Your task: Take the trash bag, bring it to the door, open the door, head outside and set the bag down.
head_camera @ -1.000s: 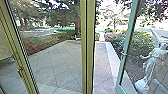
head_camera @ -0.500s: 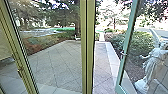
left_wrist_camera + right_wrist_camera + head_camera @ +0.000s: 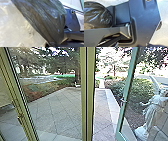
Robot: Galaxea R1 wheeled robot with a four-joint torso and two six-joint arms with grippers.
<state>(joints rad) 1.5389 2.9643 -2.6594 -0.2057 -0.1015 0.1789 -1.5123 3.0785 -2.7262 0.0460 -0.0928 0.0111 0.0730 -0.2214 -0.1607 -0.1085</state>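
In the left wrist view, the dark, wrinkled trash bag narrows to a gathered part at the picture's bottom edge, where my left gripper is shut on it. The bag's rounded side also shows in the right wrist view, beyond a grey jointed bar of my own body. How my right gripper stands cannot be made out. In the head view, the glass door leaf with a green frame stands swung outward at the right, with a gap between it and the yellowish post.
Fixed glass in a yellowish frame fills the left side. Outside lies a paved patio with a pale stone border at the right. A white statue stands behind the door glass, near bushes.
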